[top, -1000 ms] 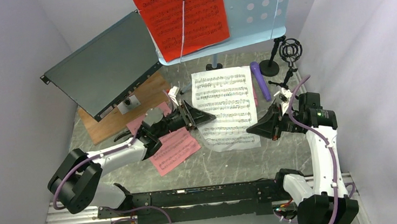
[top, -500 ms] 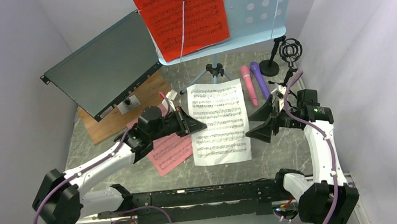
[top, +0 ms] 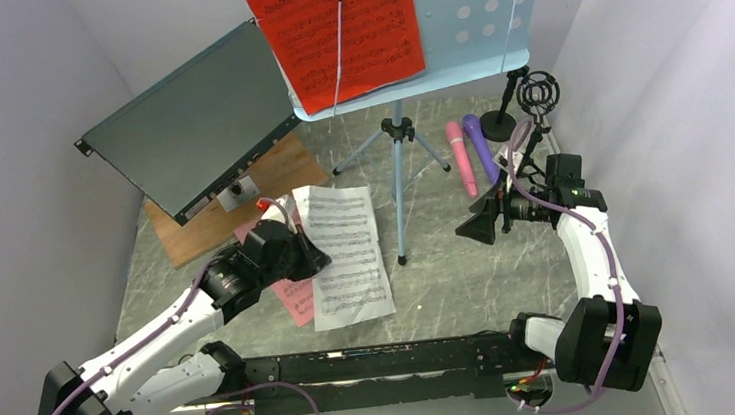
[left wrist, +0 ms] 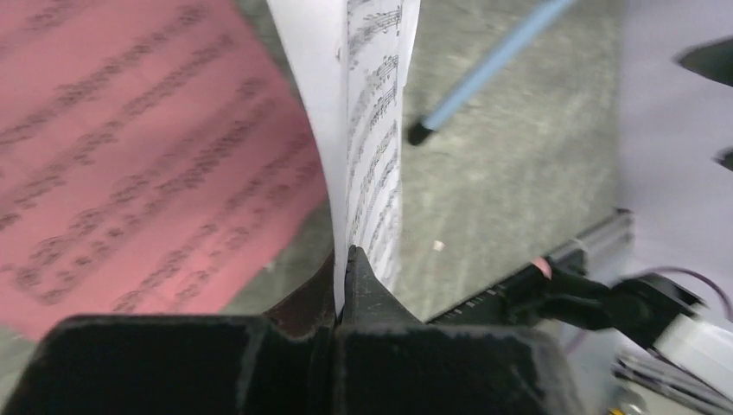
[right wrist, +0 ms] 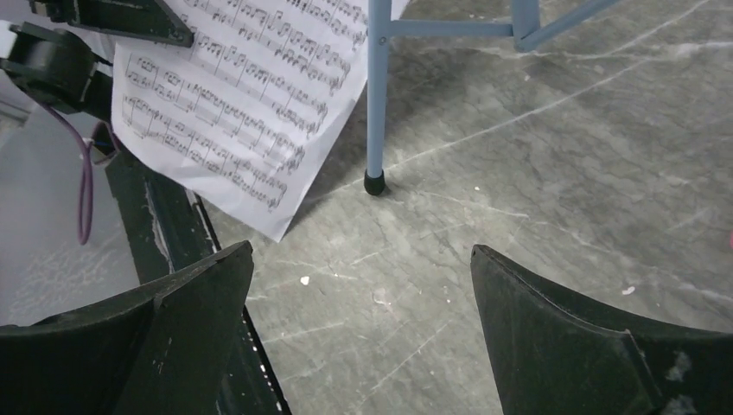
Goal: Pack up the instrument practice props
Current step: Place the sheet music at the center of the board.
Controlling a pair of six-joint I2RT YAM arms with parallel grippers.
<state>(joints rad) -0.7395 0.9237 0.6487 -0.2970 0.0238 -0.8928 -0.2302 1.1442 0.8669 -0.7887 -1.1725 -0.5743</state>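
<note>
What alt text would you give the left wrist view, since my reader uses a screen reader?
The left gripper is shut on the edge of a white sheet of music, with a pink sheet lying on the grey table to its left. A light-blue stand leg with a black foot rests on the table to its right.

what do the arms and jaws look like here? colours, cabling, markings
Both the left arm and right arm have white links between bulky black joints, with a purple cable along each. Jaws are matte black wedges tapering to a point. A small green light shows on the right wrist. No readable markings.
</note>
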